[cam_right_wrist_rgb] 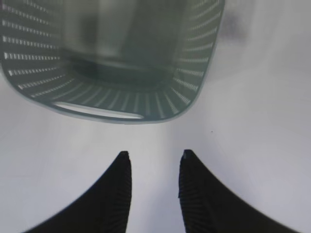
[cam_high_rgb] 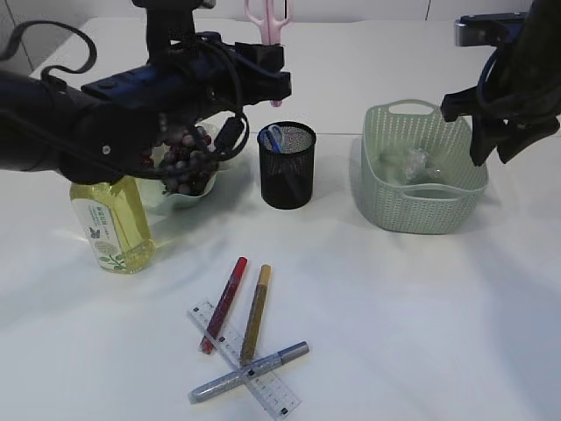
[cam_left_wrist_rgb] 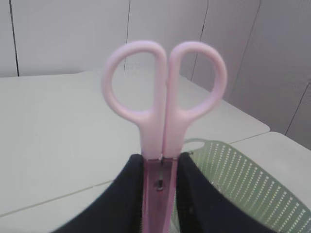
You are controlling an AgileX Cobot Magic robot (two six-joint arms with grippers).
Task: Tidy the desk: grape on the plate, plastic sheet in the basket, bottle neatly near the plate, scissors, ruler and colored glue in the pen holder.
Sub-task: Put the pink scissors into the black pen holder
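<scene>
My left gripper (cam_left_wrist_rgb: 160,160) is shut on pink scissors (cam_left_wrist_rgb: 164,102), handles up; it holds them (cam_high_rgb: 266,22) above the black mesh pen holder (cam_high_rgb: 287,167), which has a blue item inside. Dark grapes (cam_high_rgb: 186,162) lie on the pale plate (cam_high_rgb: 184,200). The yellow bottle (cam_high_rgb: 112,224) stands front-left of the plate. A clear ruler (cam_high_rgb: 243,358) and red (cam_high_rgb: 224,303), gold (cam_high_rgb: 256,313) and silver (cam_high_rgb: 250,373) glue pens lie near the front. The plastic sheet (cam_high_rgb: 412,165) is in the green basket (cam_high_rgb: 421,210). My right gripper (cam_right_wrist_rgb: 153,155) is open and empty beside the basket (cam_right_wrist_rgb: 121,104).
The white table (cam_high_rgb: 421,316) extends right of the glue pens. The left arm (cam_high_rgb: 105,114) hangs over the plate and bottle. The right arm (cam_high_rgb: 508,88) hovers at the basket's right rim.
</scene>
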